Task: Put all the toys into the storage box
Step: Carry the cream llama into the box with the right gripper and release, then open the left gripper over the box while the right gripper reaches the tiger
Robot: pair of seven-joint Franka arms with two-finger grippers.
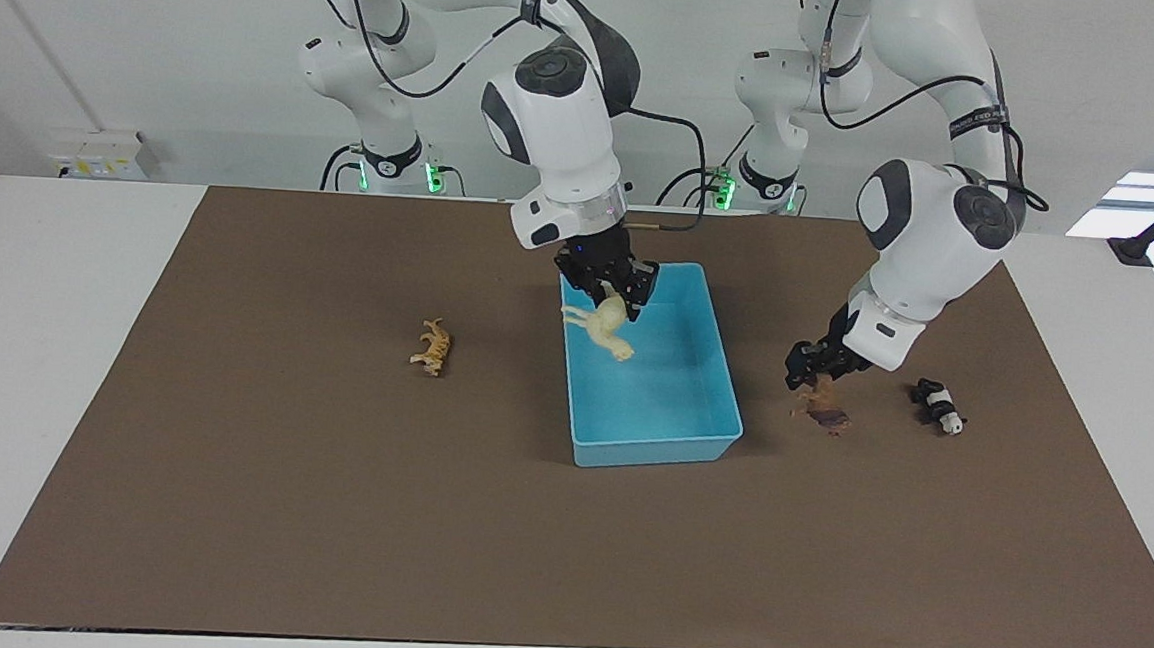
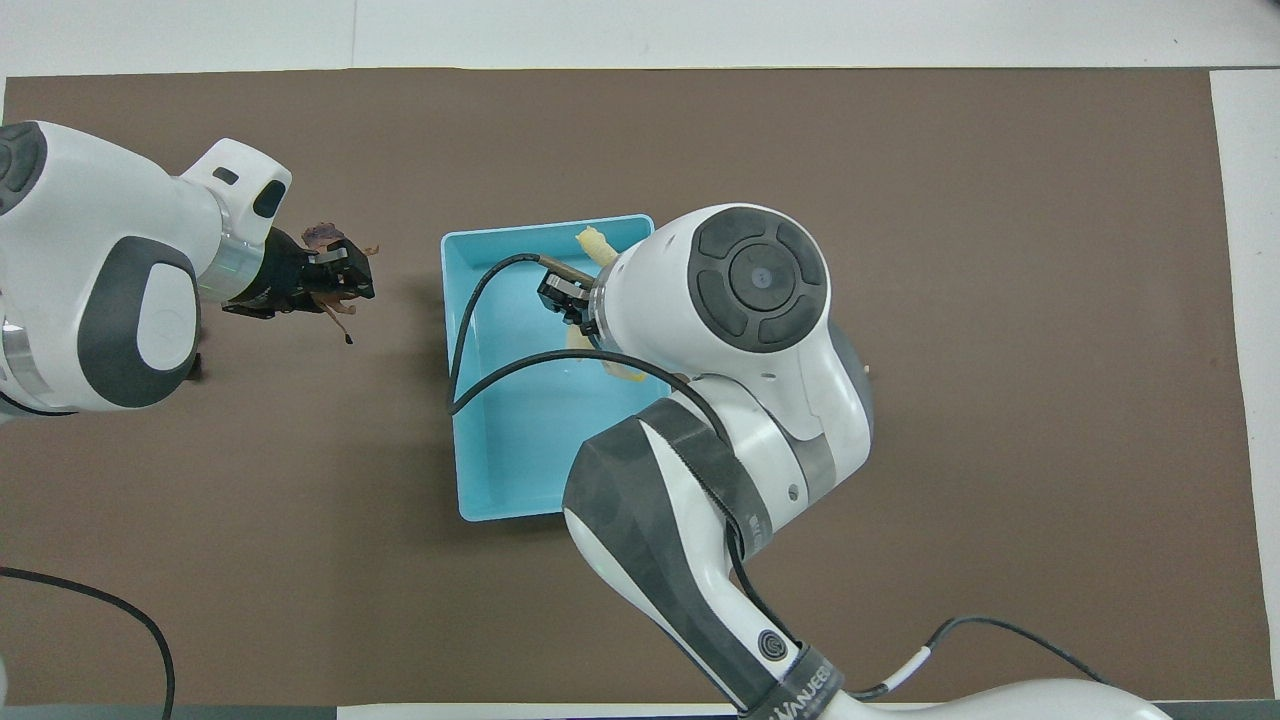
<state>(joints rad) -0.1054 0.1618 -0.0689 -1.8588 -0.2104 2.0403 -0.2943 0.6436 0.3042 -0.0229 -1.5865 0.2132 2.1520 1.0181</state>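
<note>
**A:** Start with the big things. What did the table look like?

**B:** A brown mat (image 1: 325,509) covered most of the white table (image 1: 32,381), and the storage box (image 1: 722,413) sat near the middle of it, its long axis running toward and away from the robots. Its floor was bare.

**A:** And the arms?

**B:** The right arm reached in over the box. The right gripper (image 1: 619,295) was clenched on the horse (image 1: 605,328), which hung inside the box's outline, over the end farther from the robots. The horse hung tilted, head low and legs out to one side, clear of the floor. So the drop was straight down; I judged that nothing but a release was needed.

**A:** The left one?

**B:** The left gripper (image 1: 806,375) held the lion (image 1: 822,409) up off the mat, beside the box toward the left arm's end of the table. Its fingers were right at the lion's back, and they had closed on it. From there the box lay sideways, toward the right arm, with the low wall to clear.

**A:** The rest?

**B:** The panda (image 1: 939,405) lay on the mat just beside the lion, closer to the left arm's end, so that arm was nearer to it. The tiger (image 1: 432,346) stood well apart from the box toward the right arm's end.
</note>
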